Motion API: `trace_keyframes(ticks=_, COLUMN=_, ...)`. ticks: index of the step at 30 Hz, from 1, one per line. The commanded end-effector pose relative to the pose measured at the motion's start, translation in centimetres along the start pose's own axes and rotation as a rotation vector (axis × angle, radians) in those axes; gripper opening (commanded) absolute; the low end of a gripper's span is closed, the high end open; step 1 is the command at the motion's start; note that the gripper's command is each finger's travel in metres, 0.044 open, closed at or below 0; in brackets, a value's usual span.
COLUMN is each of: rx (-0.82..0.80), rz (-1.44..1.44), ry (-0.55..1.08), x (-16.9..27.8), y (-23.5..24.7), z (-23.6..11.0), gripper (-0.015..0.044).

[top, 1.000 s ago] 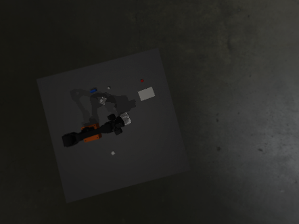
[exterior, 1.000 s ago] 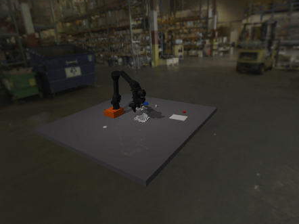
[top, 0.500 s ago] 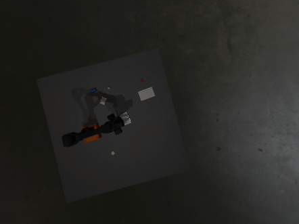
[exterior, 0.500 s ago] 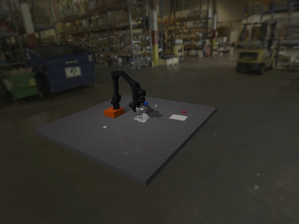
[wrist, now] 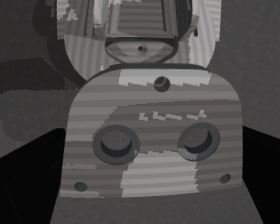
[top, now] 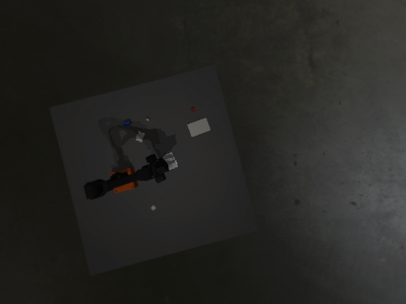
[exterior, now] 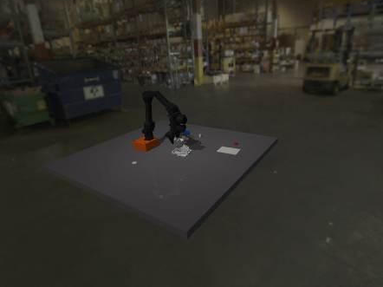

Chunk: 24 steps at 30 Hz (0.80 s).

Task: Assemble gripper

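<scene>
The black gripper (top: pixel 162 165) (exterior: pixel 172 141) (wrist: pixel 154 134) is shut on the housing plate (wrist: pixel 161 175), with one finger at each side edge. In the wrist view the striped grey plate has two large round holes, a small hole near its far edge and two small corner holes. A pale grey assembly (top: pixel 171 161) (exterior: pixel 181 151) (wrist: pixel 80 52), apparently the gripper base, lies on the table just beyond the hand. The plate overlaps its near part in the wrist view. The pins, jaw stubs and gear teeth cannot be made out, nor whether plate and assembly touch.
A white rectangle (top: pixel 198 127) (exterior: pixel 229 150) and a small red piece (top: pixel 193 109) (exterior: pixel 236 143) lie farther out. A blue piece (top: pixel 127 122) (exterior: pixel 186 133), a pale piece (top: pixel 140 137) and small white pieces (top: pixel 153 208) (top: pixel 148 118) lie around the arm. The orange block (top: pixel 124 188) (exterior: pixel 146 144) is at the arm's foot.
</scene>
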<state>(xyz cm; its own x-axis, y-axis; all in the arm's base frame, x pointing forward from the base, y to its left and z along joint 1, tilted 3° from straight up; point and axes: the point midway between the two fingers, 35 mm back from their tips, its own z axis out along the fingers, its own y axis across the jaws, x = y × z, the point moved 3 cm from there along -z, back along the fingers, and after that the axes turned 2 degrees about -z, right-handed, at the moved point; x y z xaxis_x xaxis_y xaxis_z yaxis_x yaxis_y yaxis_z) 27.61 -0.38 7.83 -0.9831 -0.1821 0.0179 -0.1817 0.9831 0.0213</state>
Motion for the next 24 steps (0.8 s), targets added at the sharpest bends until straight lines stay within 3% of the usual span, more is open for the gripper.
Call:
trace_keyframes(ticks=1, rx=0.005, rz=0.007, ry=-0.001, x=0.0, y=0.0, z=0.0, gripper=0.0351)
trace_keyframes(ticks=24, rx=0.005, rz=0.008, ry=-0.001, x=-0.2, y=-0.1, z=2.9, gripper=0.0351)
